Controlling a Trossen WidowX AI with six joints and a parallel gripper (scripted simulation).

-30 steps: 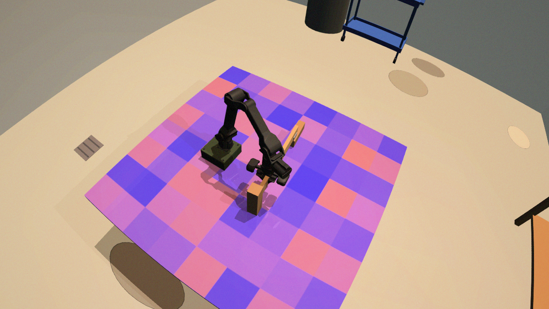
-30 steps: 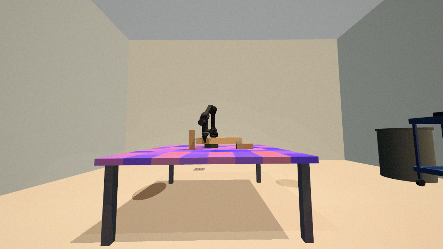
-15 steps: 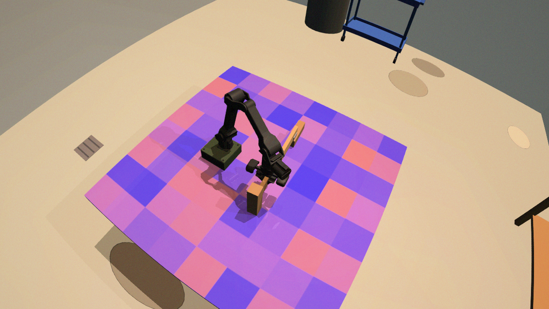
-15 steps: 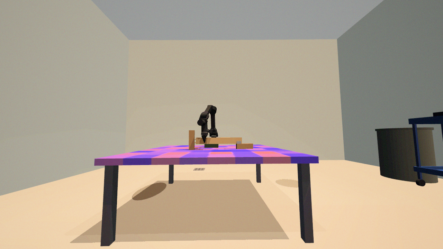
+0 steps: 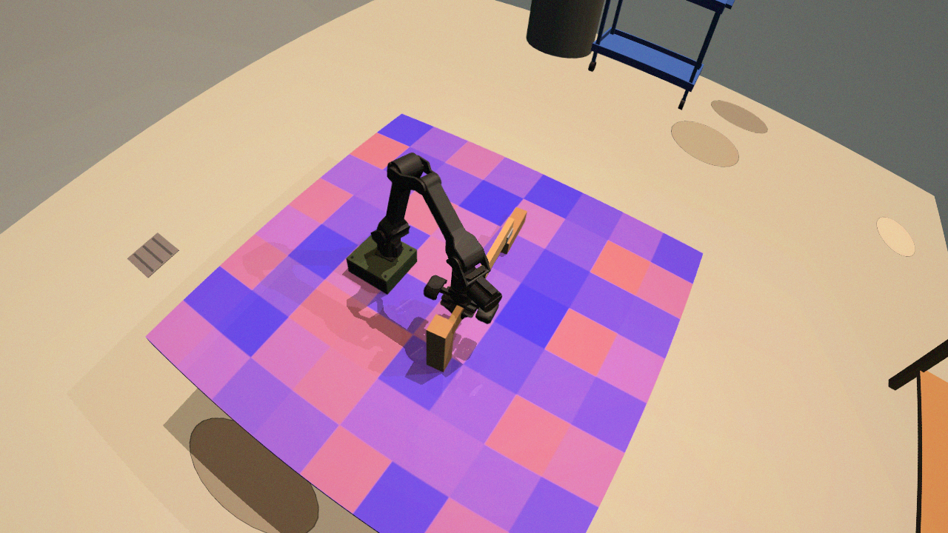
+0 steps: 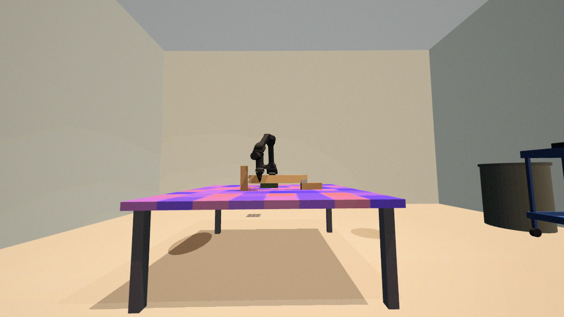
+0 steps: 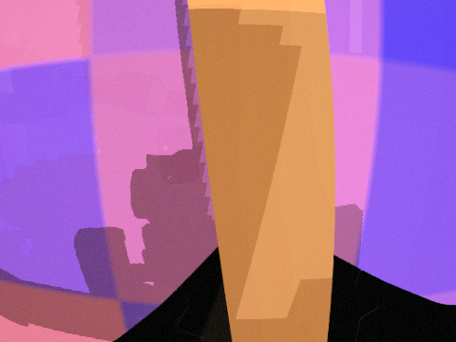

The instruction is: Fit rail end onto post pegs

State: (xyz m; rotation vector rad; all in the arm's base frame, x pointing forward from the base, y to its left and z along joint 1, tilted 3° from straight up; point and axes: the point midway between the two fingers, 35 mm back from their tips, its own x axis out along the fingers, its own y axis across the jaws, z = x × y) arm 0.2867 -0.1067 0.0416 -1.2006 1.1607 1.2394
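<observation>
The long wooden rail [image 5: 495, 254] [image 6: 282, 178] [image 7: 304, 142] looks level in the exterior view, raised off the table. My gripper [image 5: 458, 310] [image 6: 259, 180] is shut on it near the post end, with fingers on both sides. The upright wooden post [image 5: 438, 341] [image 6: 243, 178] stands just beyond the rail's near end. A very narrow gap shows between them in the exterior view; the pegs and holes are too small to make out clearly. The rail's far end is at the grey bracket [image 6: 304, 181] on the low footboard block [image 6: 313, 186]; its exact seating is hidden.
The arm's dark green base [image 5: 381, 261] [image 6: 269, 185] stands on the checkered table [image 5: 530, 371] [image 6: 246, 204], beside the rail. A blue cart [image 5: 652, 59] and a dark bin [image 5: 563, 26] stand on the floor away from the table.
</observation>
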